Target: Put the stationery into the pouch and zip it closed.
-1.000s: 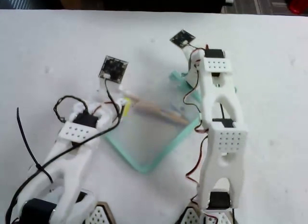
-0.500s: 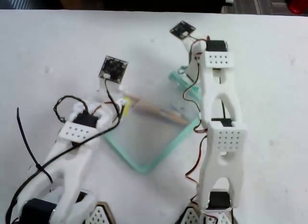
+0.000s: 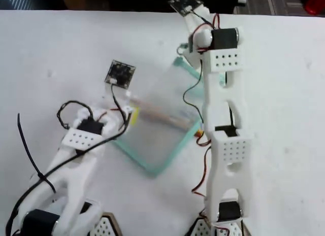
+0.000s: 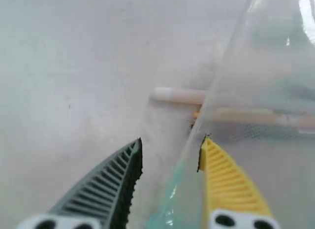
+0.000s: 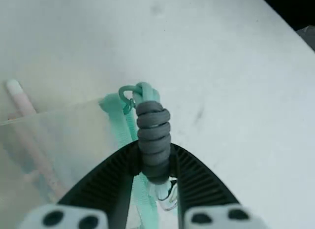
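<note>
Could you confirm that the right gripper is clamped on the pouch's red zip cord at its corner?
Not quite: the zip cord is grey, not red. The right wrist view shows the right gripper clamped on it at a corner of the pouch.

Clear pouch with mint-green trim (grey braided pull), left end effector yellow and grey.

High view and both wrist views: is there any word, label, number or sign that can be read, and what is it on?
No text can be read.
The pouch, the pencil inside it and the grey cord on its zipper show no print.
The camera board on an arm shows only marks too small to read.
</note>
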Robot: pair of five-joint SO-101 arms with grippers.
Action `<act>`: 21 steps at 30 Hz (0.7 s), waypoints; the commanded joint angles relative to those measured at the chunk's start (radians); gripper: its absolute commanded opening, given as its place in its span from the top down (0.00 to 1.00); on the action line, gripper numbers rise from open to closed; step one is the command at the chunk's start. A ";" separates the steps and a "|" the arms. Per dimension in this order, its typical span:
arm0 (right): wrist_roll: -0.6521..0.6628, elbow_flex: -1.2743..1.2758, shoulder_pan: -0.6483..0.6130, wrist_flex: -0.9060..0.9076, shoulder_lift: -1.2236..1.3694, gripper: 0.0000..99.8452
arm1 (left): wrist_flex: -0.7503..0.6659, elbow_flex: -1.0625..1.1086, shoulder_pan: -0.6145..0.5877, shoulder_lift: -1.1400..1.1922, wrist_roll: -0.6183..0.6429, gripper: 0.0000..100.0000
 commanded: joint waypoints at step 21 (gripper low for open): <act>-0.012 0.609 -0.291 0.021 -0.720 0.98 | 0.563 0.083 -0.001 -1.227 -0.005 0.78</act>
